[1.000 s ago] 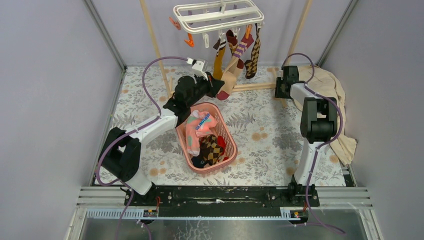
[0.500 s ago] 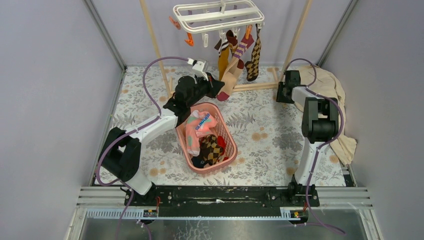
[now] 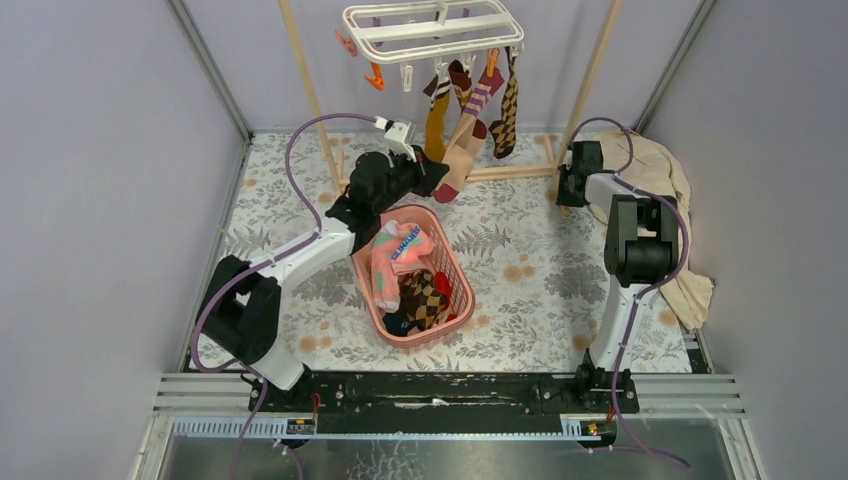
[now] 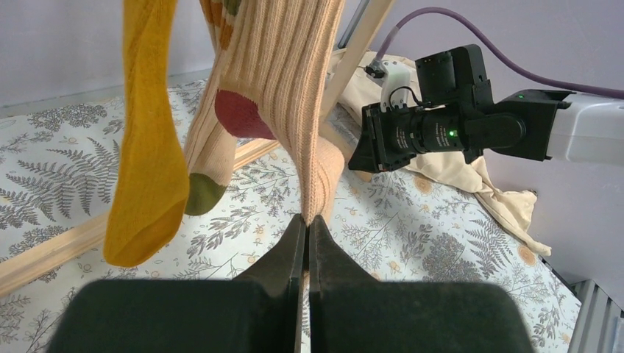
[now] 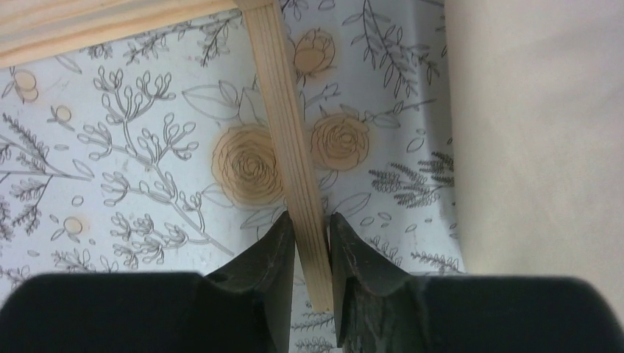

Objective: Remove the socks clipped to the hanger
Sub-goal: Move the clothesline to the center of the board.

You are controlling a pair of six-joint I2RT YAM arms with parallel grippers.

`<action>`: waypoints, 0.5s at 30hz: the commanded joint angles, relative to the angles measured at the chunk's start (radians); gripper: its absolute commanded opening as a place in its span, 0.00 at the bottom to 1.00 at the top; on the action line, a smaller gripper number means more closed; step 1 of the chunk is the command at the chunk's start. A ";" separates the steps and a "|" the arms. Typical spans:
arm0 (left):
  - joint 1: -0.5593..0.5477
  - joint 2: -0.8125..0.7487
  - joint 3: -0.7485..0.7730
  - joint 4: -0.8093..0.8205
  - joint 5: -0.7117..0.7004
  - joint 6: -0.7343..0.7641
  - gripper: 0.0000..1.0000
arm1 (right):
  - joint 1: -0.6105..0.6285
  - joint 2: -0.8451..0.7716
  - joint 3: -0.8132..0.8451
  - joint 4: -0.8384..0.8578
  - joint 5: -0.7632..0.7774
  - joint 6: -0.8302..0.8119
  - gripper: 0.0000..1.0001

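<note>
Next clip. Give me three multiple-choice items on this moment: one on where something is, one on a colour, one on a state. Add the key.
1. Where does the pink basket stand?
A. on the table
B. up in the air
C. on a shelf

2. What colour is the sock pinched by the left hand?
A. navy
B. beige
C. green

3. How is the right hand?
A. wide open in the air
B. shut on a spoon
C. shut on a wooden bar

Key:
1 A, the top view shows the basket resting on the flowered tabletop.
2 B, the left wrist view shows ribbed beige fabric nipped at that hand's tip.
3 C, the right wrist view shows the bar running between the two halves of that hand, one tight on each side.
</note>
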 commanded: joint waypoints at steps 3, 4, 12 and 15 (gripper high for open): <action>-0.001 -0.083 -0.027 -0.022 -0.027 -0.018 0.00 | 0.002 -0.088 -0.121 -0.017 -0.031 0.074 0.09; -0.004 -0.093 -0.035 -0.029 -0.033 -0.018 0.00 | 0.002 -0.105 -0.140 -0.012 -0.033 0.079 0.08; -0.043 -0.197 -0.097 -0.076 -0.087 -0.015 0.00 | 0.023 -0.244 -0.284 0.017 -0.037 0.098 0.07; -0.060 -0.247 -0.125 -0.094 -0.106 -0.015 0.00 | 0.046 -0.294 -0.333 0.023 -0.031 0.104 0.07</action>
